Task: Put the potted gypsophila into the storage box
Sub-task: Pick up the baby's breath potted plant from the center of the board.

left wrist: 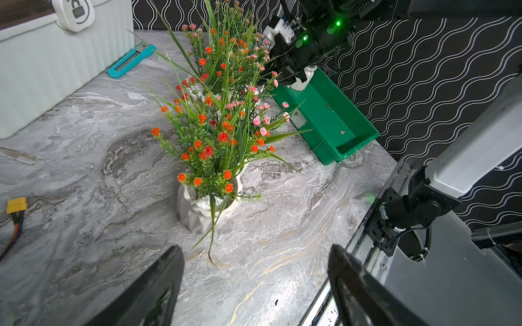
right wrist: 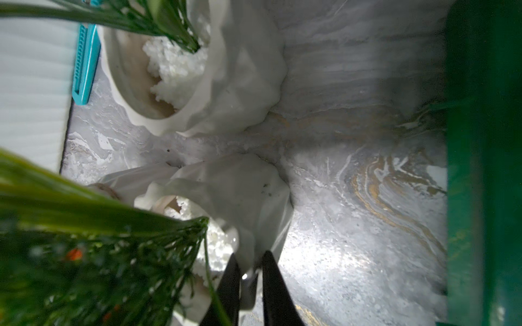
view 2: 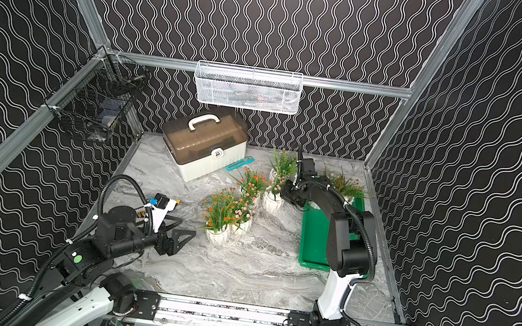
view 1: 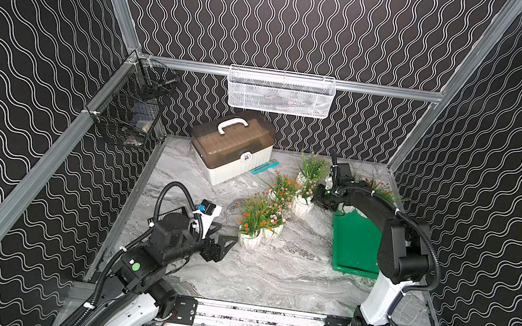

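A grey marbled bench (view 1: 272, 275) with faint gold veins forms the floor of a booth. Its walls are black panels (view 1: 288, 20) printed with white wavy lines, framed by aluminium rails (view 1: 382, 90). In both top views one white mesh basket (view 1: 281, 92) hangs at upper centre and one black wire basket (view 1: 133, 109) hangs at upper left. One white case (view 1: 233, 156) with a brown lid sits below the mesh basket, and one teal utility knife (view 1: 265, 167) lies just right of the case.

The potted gypsophila (view 1: 249, 239) are small white ribbed pots filled with white granules. They hold green grassy sprigs dotted with tiny orange or pink flowers. There are seven. Five stand in a loose cluster on the bench at the centre of the top views. Two stand at the upper end of the storage box (view 1: 351, 247), the single shallow bright-green tray at right-centre, just right of the cluster.

The right gripper (right wrist: 250, 254) is at the cluster's right edge, beside the tray's upper left corner. In the right wrist view its jaws stand narrow, with one pot's white rim pinched between them. The left gripper (left wrist: 255, 249) hangs at lower left of the top views, apart from the pots, its jaws wide and empty.
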Robot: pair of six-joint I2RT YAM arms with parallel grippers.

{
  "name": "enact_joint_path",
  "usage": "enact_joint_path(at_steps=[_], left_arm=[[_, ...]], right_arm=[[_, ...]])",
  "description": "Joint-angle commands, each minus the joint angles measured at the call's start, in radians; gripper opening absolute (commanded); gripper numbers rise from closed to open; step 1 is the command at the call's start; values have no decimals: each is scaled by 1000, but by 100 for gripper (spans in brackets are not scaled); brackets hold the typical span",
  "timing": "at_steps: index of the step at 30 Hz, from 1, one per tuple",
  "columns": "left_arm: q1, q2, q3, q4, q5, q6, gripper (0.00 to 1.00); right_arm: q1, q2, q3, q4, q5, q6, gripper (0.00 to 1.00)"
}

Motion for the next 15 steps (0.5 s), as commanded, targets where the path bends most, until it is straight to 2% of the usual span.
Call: enact_joint_path(at_steps=[1, 11, 15], left_arm=[[4, 2, 5, 15, 10, 18, 83], [4, -6, 5, 16, 12, 16, 83], [5, -5, 5, 16, 15, 18, 83]], right_arm=[[4, 10, 5, -78, 33, -12, 12], [10, -37, -2, -74, 32, -6, 1], [10, -65, -14, -63, 21, 2, 0]])
